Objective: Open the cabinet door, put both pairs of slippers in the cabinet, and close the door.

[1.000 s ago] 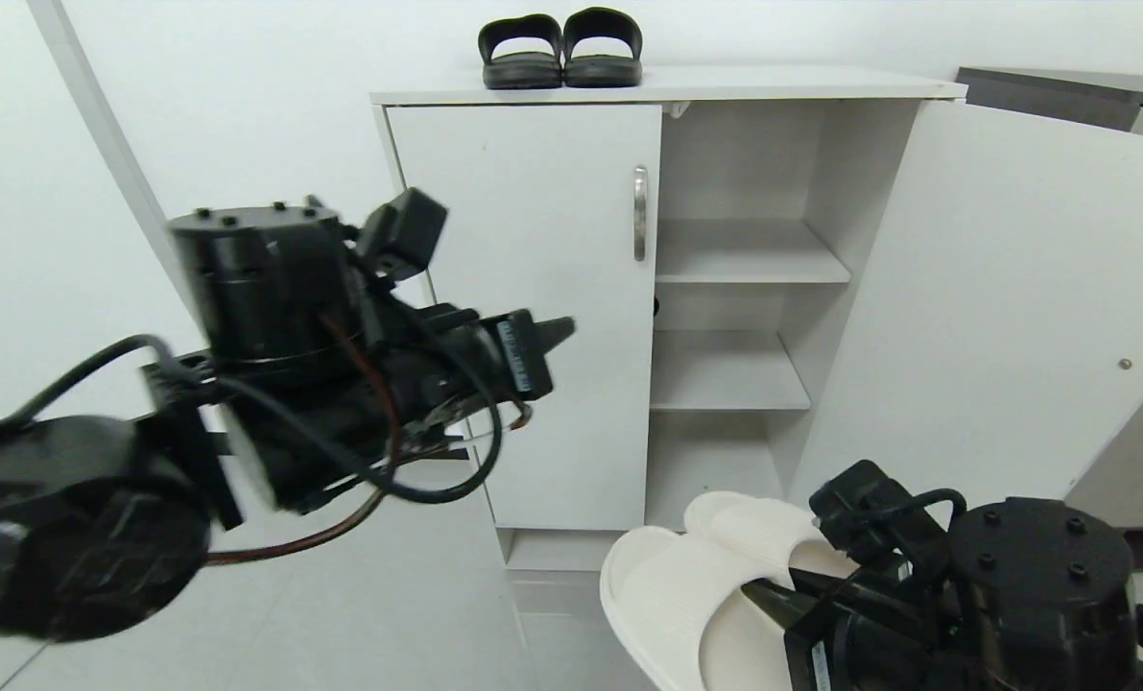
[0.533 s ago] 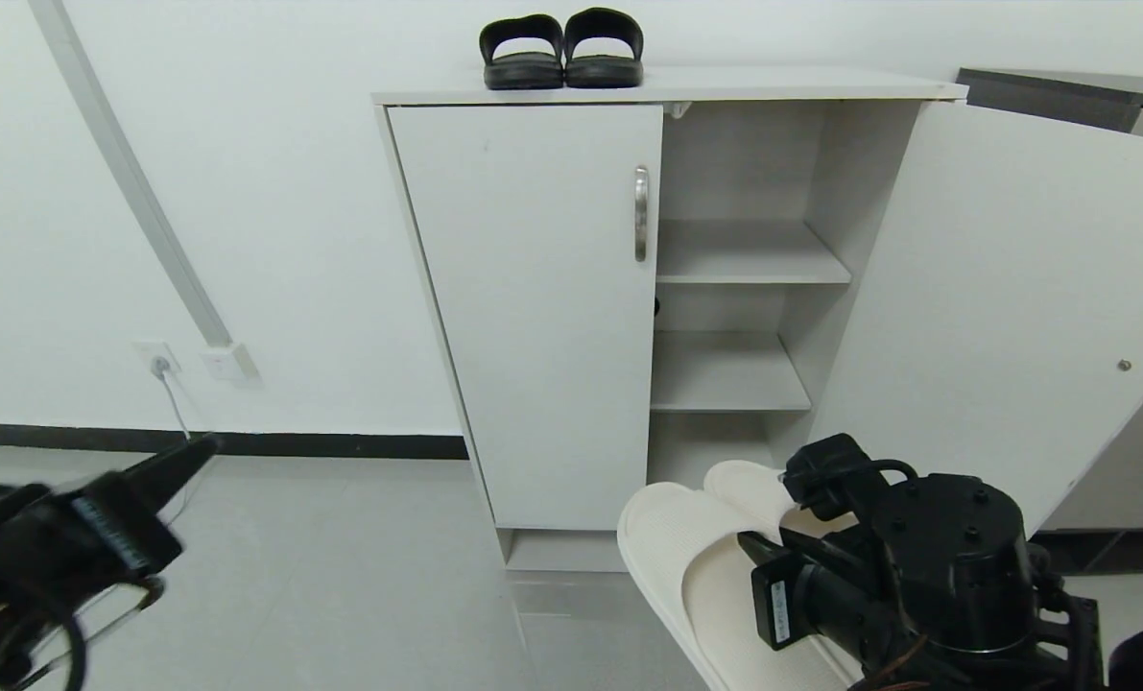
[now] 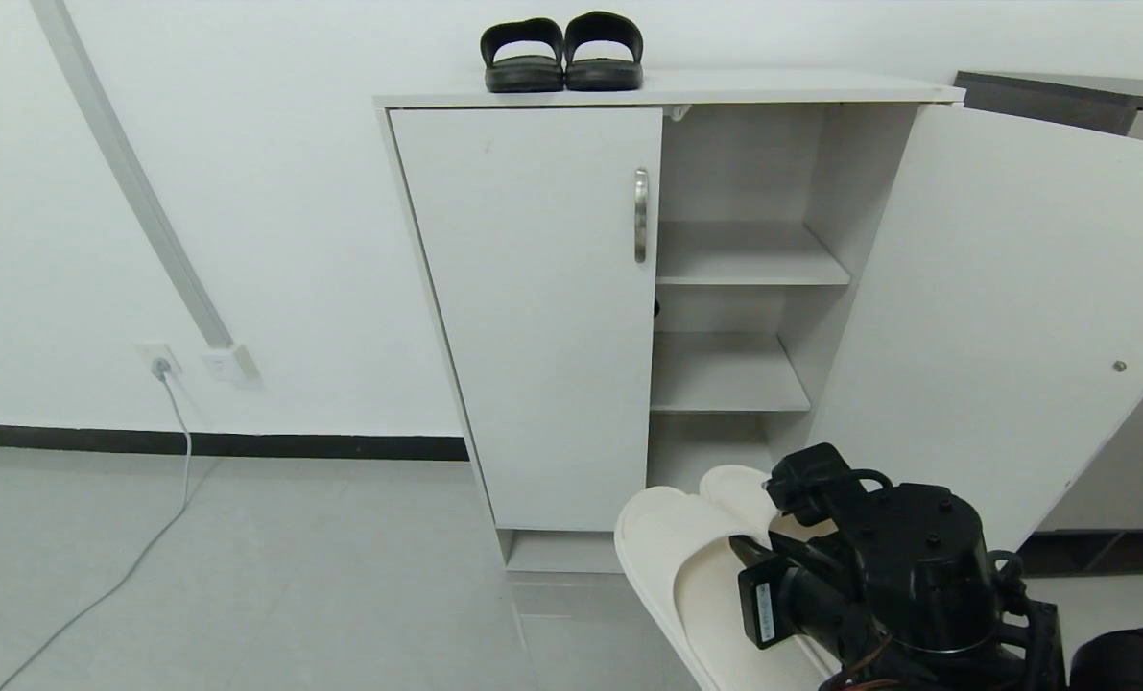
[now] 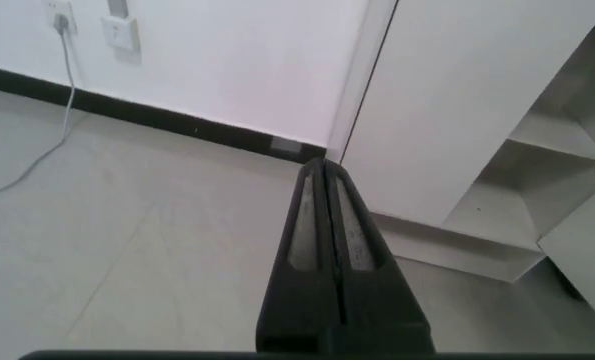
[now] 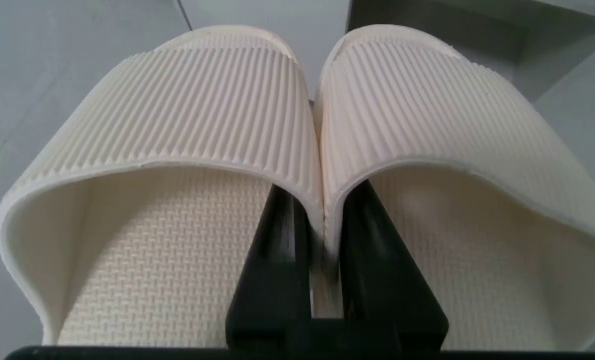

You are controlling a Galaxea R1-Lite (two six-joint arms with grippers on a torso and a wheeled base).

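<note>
The right gripper [image 5: 319, 262] was closed narrowly on the white slippers [image 5: 307, 150], pinching the 2 touching inner walls together so the pair hung side by side as 1 bundle. The left gripper [image 4: 324, 215] was drawn back toward the robot, well away from the cabinet, its fingers pressed flat together with nothing between them.

The pair was in the air just in front of the cabinet [image 3: 523, 317], low and before the open right half, where the right door [image 3: 993, 317] stood swung wide. The black slippers [image 3: 561, 53] sat on the cabinet's top.

The step in hand looked like the insertion of the white pair. To do it well, the arm would likely need to drive straight ahead into the bottom compartment [image 3: 710, 451], or lift first for the middle shelf [image 3: 725, 374], keeping the bundle between the shut left door [image 3: 533, 288] and the open right door. The grip held only thin walls, so a toe catching on a shelf edge could twist the pair loose; a slow, level entry would be safer.

Both toes pointed away from the robot toward the opening, heels back at the gripper. The long axis ran front to back, angled slightly toward the robot's left in the head view.
</note>
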